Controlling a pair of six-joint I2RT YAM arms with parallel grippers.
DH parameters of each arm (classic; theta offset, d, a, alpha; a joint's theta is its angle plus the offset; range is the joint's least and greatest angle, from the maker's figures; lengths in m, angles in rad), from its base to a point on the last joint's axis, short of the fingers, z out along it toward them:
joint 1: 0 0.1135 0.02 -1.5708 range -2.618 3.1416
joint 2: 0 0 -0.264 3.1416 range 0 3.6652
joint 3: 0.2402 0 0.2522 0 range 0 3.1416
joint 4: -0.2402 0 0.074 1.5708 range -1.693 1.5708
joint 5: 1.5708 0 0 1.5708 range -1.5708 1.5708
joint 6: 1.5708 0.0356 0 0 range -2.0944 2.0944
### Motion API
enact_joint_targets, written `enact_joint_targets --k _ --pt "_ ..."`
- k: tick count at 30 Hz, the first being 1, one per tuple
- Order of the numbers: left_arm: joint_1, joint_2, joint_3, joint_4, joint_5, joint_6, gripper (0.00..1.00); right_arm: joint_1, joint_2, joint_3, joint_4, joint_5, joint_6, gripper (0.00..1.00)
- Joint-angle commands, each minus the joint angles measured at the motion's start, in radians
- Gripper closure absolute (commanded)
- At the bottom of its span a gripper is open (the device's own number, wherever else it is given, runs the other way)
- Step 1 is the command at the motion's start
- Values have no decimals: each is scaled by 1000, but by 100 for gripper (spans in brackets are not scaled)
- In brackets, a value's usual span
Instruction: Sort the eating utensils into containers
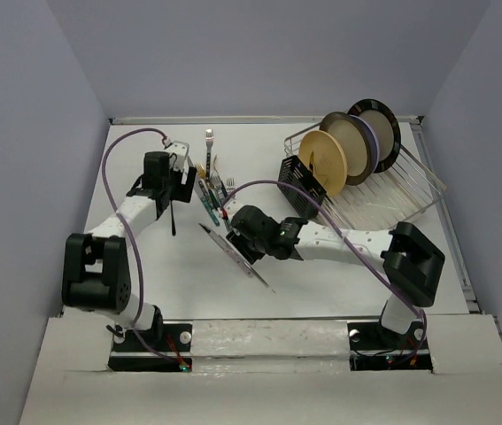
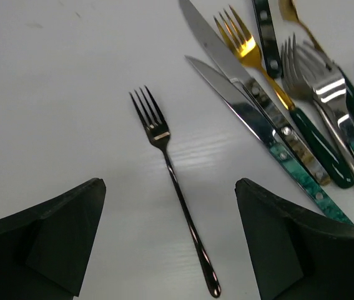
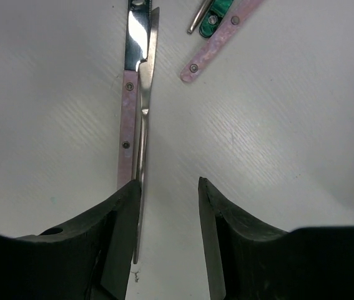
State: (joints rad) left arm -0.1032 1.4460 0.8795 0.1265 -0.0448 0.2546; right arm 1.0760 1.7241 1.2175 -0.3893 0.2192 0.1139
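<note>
Left fingers (image 2: 52, 231) are spread wide over a dark fork (image 2: 158, 132) lying alone on the table (image 2: 52, 94), with the other utensils (image 2: 289, 125) at its 2 o'clock. Right fingers (image 3: 239, 250) are apart too, and a pink-handled knife (image 3: 127, 125) runs under the 9 o'clock one. The black caddy (image 1: 302, 181) is at their 2 o'clock.

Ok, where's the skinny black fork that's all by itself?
In the left wrist view, the black fork lies alone on the white table, under the open left gripper, just left of the nearest green-handled knife.
</note>
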Motion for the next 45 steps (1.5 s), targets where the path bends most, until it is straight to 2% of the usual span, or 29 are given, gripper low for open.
enact_joint_targets --k 1,5,11,17,19,20,23,24,25,26,28,32,37,44,45 --pt "14 181 146 -235 14 -31 1 12 -38 -18 44 52 15 52" --pt "79 292 210 -252 23 -61 5 12 -58 -44 44 65 18 52" --pt "57 378 251 -275 72 -63 11 12 -69 -69 47 98 13 52" --pt "59 452 265 -320 120 -57 23 12 -95 -98 49 117 15 52" --pt "63 465 279 -349 155 -57 34 12 -103 -101 49 126 13 52" --pt "74 471 283 -361 173 -58 44 12 -106 -101 47 129 12 52" --pt "94 472 299 -399 226 -67 60 12 -119 -104 49 134 13 52" --pt "94 462 291 -400 227 -67 70 12 -126 -105 49 137 13 52" --pt "121 455 286 -396 223 -67 75 12 -129 -107 49 143 15 52" --pt "123 441 282 -392 218 -67 86 12 -132 -110 49 144 15 52" --pt "126 435 266 -383 207 -69 100 12 -141 -111 50 146 15 52" --pt "128 421 254 -372 221 -81 100 12 -155 -118 50 154 17 52" --pt "129 314 227 -306 263 -117 100 12 -196 -136 70 161 29 53" --pt "129 87 168 -203 367 -133 100 -102 -319 -174 231 -85 78 54" --pt "128 11 152 -183 376 -124 100 -135 -355 -188 283 -127 101 54"
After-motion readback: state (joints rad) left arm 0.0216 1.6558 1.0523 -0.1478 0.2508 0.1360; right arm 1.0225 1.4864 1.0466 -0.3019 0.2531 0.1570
